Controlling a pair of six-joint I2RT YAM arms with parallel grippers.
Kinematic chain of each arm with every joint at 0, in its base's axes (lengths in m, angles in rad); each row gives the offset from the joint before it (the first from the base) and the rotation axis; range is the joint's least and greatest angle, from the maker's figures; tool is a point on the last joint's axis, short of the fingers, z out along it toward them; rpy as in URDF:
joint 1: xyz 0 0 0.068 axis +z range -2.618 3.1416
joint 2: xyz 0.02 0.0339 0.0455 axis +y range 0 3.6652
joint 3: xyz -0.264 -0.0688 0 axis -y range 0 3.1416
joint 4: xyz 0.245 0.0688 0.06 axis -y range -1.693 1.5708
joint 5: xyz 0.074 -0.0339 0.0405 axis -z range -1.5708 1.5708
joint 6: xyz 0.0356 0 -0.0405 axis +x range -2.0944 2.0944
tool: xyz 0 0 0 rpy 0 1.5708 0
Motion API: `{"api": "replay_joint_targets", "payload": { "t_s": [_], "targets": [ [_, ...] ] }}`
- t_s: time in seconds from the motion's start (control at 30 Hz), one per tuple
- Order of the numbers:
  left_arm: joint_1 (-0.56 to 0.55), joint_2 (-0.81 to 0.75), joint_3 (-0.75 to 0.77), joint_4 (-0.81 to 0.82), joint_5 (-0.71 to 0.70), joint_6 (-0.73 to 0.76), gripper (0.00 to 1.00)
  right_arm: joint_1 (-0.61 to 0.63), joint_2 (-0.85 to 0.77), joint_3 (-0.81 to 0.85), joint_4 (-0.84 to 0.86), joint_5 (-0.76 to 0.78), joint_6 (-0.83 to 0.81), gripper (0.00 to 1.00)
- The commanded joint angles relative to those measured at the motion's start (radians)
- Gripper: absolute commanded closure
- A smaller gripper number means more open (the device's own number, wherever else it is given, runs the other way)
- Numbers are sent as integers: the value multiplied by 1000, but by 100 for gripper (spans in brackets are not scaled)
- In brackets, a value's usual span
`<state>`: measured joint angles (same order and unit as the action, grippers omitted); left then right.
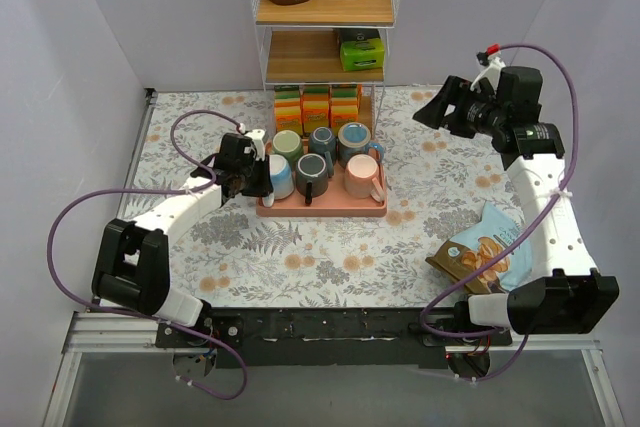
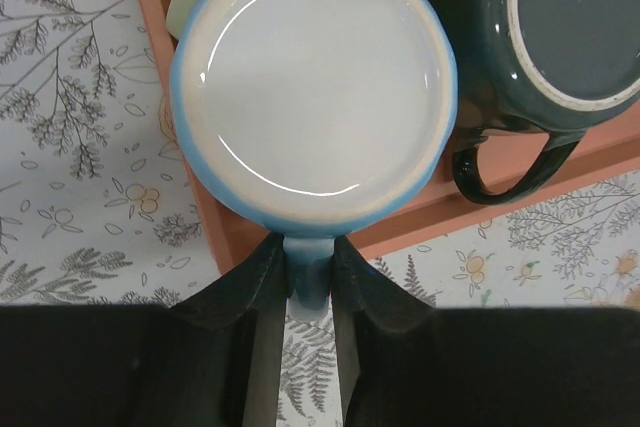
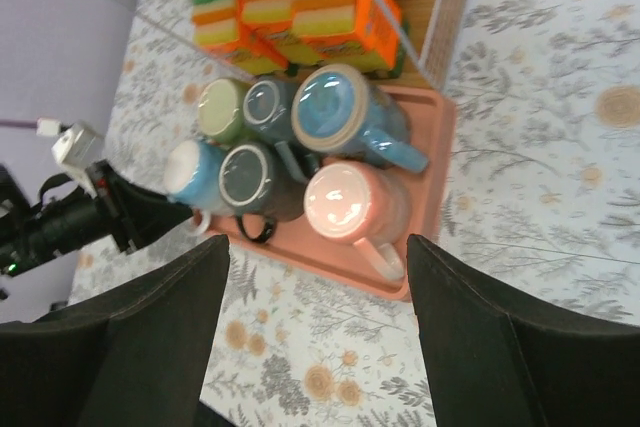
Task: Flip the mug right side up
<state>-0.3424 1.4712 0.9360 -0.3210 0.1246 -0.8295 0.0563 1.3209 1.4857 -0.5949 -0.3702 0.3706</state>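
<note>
A light blue mug [image 1: 281, 176] stands base up at the front left corner of the pink tray [image 1: 320, 210]. In the left wrist view its glossy white base [image 2: 315, 82] takes up the upper middle of the frame and its handle [image 2: 310, 272] points at me. My left gripper [image 1: 262, 179] is shut on that handle, with one finger on each side [image 2: 310, 259]. My right gripper [image 1: 432, 107] is open and empty, high above the table's back right. From there it looks down on the tray [image 3: 440, 147] and the blue mug [image 3: 195, 172].
Several other mugs stand base up on the tray: a dark green one [image 2: 560, 27] right beside the blue mug, a pink one [image 1: 360, 175], a grey-blue one [image 1: 354, 139]. Orange boxes [image 1: 318, 107] and a wire shelf rack [image 1: 325, 17] stand behind. A snack bag [image 1: 480, 247] lies front right.
</note>
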Motion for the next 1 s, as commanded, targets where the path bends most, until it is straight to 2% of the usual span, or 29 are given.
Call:
{"api": "replay_joint_targets", "payload": {
  "t_s": [0.0, 0.03, 0.07, 0.1, 0.17, 0.3, 0.43, 0.5, 0.67, 0.8, 0.97],
  "targets": [
    [5, -86, 43, -7, 44, -126, 100, -1, -74, -172, 234, -272, 112, 21],
    [3, -89, 46, -7, 72, -144, 100, 2, -106, -229, 300, -310, 154, 21],
    [3, -94, 47, -7, 84, -181, 100, 14, -121, -276, 442, -382, 198, 21],
    [3, -100, 47, -7, 93, -200, 100, 25, -136, -366, 504, -404, 291, 21],
    [3, -120, 44, -6, 122, -247, 100, 86, -160, -424, 632, -432, 359, 21],
    [5, -161, 31, -6, 168, -299, 100, 224, -163, -475, 690, -386, 425, 21],
    [8, -192, 6, -36, 175, -316, 100, 377, -120, -586, 894, -380, 586, 21],
    [13, -216, 4, -47, 152, -344, 100, 431, -91, -600, 964, -362, 640, 22],
    [17, -276, 43, -98, 73, -404, 100, 574, 20, -547, 971, -306, 662, 23],
    [19, -344, 84, -96, 44, -459, 100, 603, 92, -504, 1004, -332, 686, 26],
    [19, -449, 93, -9, 79, -574, 100, 628, 182, -463, 1154, -391, 747, 39]
  ]
}}
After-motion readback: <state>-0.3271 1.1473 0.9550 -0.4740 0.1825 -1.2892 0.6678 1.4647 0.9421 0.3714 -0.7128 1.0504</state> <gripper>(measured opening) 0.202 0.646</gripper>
